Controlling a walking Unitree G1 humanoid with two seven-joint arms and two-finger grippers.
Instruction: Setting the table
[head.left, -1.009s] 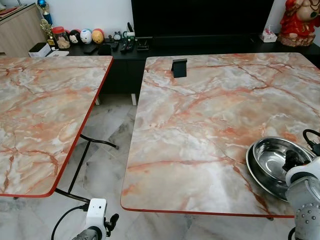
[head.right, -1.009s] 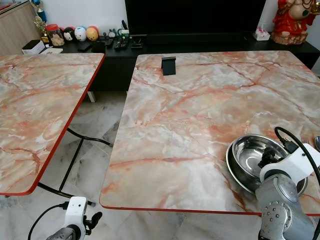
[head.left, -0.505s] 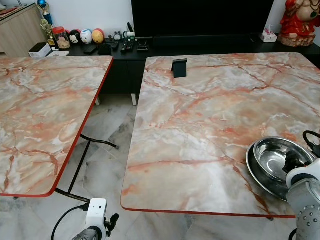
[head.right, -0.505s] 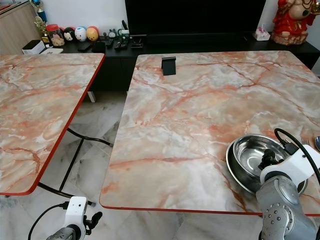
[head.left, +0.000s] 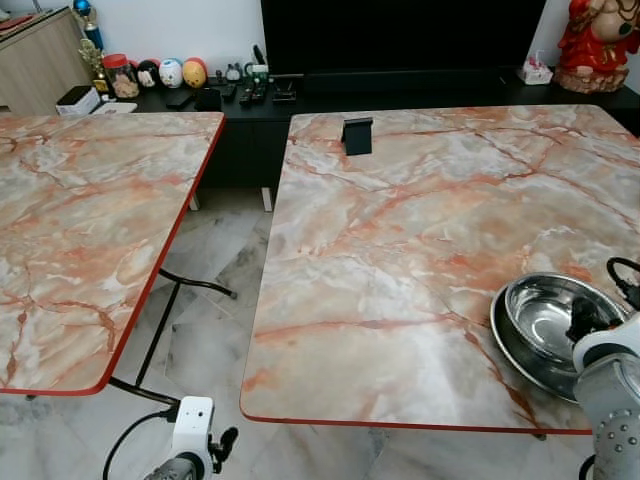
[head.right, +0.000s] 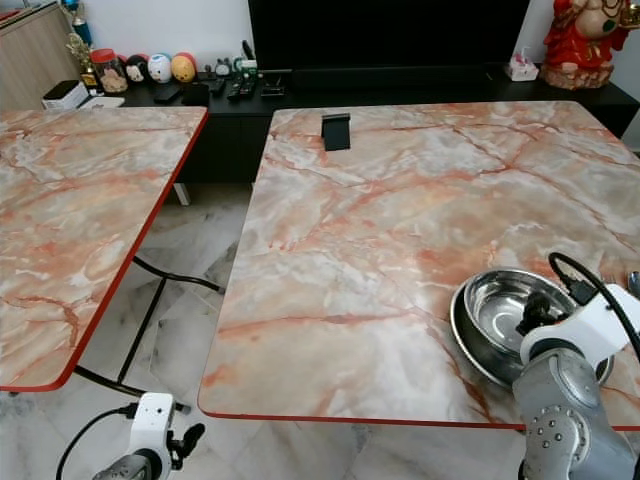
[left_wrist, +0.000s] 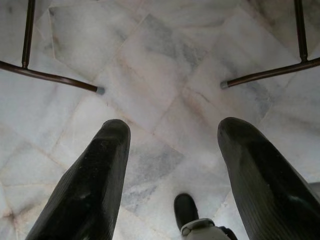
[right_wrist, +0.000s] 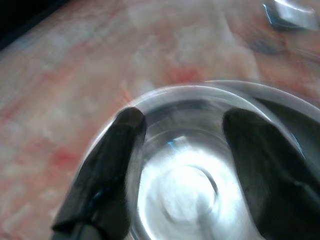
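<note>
Right gripper (right_wrist: 182, 150) fingers apart, tips over steel bowl (head.right: 505, 318) (none gripped). Risk: rim nudged, bowl skids across table (head.right: 400, 230) toward near edge.

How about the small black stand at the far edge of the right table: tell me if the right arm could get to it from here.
Probably not without stepping closer. The right gripper hovers open over the steel bowl at the near edge; the black stand sits across the bare tabletop, unobstructed.

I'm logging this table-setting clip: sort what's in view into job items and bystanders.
Job: steel bowl, right gripper open over it, marble table.
Bystanders: black stand, second table, shelf toys, red figurine, left gripper.
</note>
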